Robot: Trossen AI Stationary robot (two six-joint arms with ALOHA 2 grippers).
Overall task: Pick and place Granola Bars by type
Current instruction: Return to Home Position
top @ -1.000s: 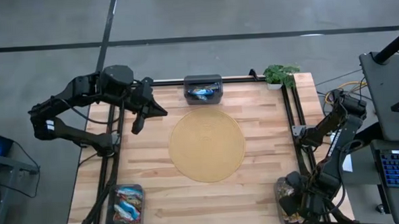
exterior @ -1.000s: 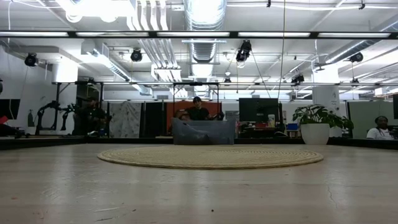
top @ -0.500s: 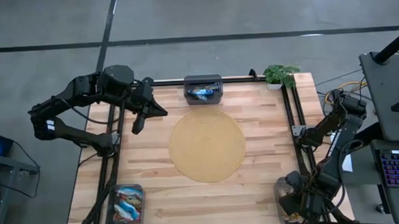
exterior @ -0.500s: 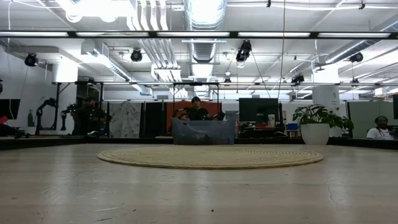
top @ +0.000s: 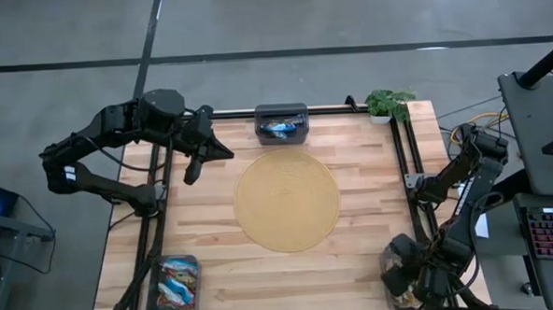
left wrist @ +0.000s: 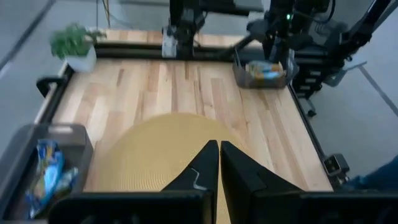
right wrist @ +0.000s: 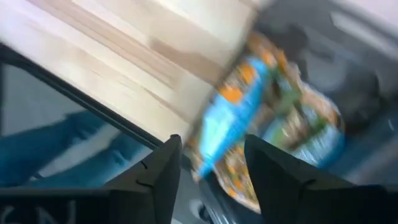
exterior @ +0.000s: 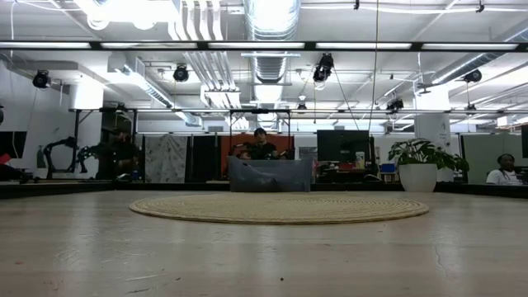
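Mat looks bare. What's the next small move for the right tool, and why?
Probably raise the right tool straight up, away from the near-right bin. It hangs open just over the granola bars lying in that bin, the round mat is bare, and the left tool waits shut over the table's far-left part. Nothing seems left to pick.

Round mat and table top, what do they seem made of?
The round mat looks like woven straw or jute: tan, matte, coiled ridges. The table top looks like butcher-block wood: pale jointed strips with grain, smooth, perhaps sealed.
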